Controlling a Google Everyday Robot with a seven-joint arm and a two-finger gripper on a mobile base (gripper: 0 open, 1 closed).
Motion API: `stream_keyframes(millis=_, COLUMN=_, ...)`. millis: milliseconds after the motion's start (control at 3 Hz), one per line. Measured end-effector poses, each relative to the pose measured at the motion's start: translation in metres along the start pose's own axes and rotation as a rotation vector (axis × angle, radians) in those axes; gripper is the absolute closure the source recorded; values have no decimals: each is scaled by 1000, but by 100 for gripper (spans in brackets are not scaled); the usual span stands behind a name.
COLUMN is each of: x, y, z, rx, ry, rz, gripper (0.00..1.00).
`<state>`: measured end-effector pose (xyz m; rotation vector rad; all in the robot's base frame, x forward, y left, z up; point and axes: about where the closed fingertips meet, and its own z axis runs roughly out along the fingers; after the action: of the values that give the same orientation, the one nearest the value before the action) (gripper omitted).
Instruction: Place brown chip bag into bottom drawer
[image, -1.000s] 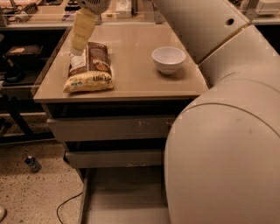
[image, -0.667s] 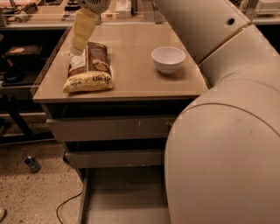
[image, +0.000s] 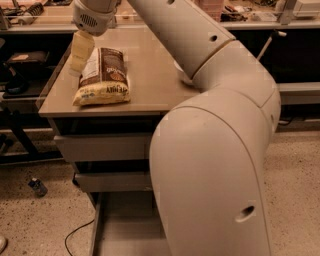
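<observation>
The brown chip bag (image: 104, 75) lies flat on the tan cabinet top (image: 150, 80), near its left front, with its pale yellow band toward me. My gripper (image: 80, 52) hangs from the wrist at the top left, just beside the bag's upper left edge, well above the surface. It holds nothing that I can see. The bottom drawer (image: 125, 230) is pulled out below, its flat grey floor showing left of my arm.
My large white arm (image: 215, 150) fills the right half and hides most of the white bowl (image: 179, 75). The top drawer (image: 105, 146) and middle drawer (image: 112, 181) are closed. A small object (image: 37, 186) and a cable (image: 75, 235) lie on the floor at left.
My gripper has moved down and left, from above the bag's top to beside its left edge. My arm has swung across and now covers the bowl. The bag has not moved.
</observation>
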<state>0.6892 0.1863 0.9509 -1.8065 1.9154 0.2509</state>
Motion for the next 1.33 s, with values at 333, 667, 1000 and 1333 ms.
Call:
stream_keyframes(millis=333, x=7, y=-8, z=33, rx=-4, ry=13, rz=24, gripper=0)
stream_keyframes(millis=667, x=27, y=-12, z=55, rx=8, ry=26, rz=46, gripper=0)
stream_keyframes(millis=1000, x=52, y=-10, z=77, rx=4, ry=43, rz=78, gripper=0)
stream_keyframes(millis=1333, x=62, y=-10, z=95, rx=1, ry=54, rz=76, gripper=0)
